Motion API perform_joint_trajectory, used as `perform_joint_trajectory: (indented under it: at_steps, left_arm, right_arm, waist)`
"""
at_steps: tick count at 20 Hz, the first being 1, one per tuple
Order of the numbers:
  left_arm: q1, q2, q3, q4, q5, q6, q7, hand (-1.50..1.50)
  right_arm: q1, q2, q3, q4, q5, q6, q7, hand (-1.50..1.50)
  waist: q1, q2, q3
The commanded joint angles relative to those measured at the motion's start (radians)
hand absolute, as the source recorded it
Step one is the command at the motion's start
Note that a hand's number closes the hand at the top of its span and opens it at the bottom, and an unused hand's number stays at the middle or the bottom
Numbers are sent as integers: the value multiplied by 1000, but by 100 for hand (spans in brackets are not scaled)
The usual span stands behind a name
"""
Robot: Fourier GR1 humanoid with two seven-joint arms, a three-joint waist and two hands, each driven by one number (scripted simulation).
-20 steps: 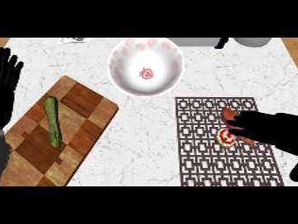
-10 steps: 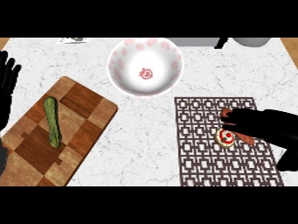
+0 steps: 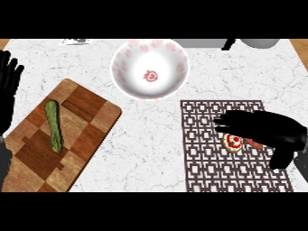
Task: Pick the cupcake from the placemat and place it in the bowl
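Right robot hand low over the placemat, fingers stretched out beside the cupcake (its white-and-red top in view just below the fingertips). Cupcake on the placemat, near the mat's middle, well apart from the bowl. Bowl, white with pink marks, farther up on the marble desk, just beyond the mat's upper left corner. Left robot hand at the left edge, open, fingers straight and pointing up, holding nothing. Beside it a wooden cutting board, tilted, carrying a green cucumber lying lengthwise.
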Motion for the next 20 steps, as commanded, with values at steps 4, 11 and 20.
perform_joint_trajectory:
  at_steps: [4,11,20]
  left_arm:
    - [-7,-12,16,-36,-7,3,55,0]
    - [61,-52,-2,-90,-40,2,30,0]
    - [5,-65,15,28,-75,-11,-42,0]
  right_arm:
    - [-22,63,-10,110,86,-9,-79,-150]
    - [-25,142,-5,202,177,-39,-31,-150]
    - [-30,197,-47,237,221,-111,-114,150]
  waist:
    - [-1,0,0]
    - [2,-1,0]
    - [-5,0,0]
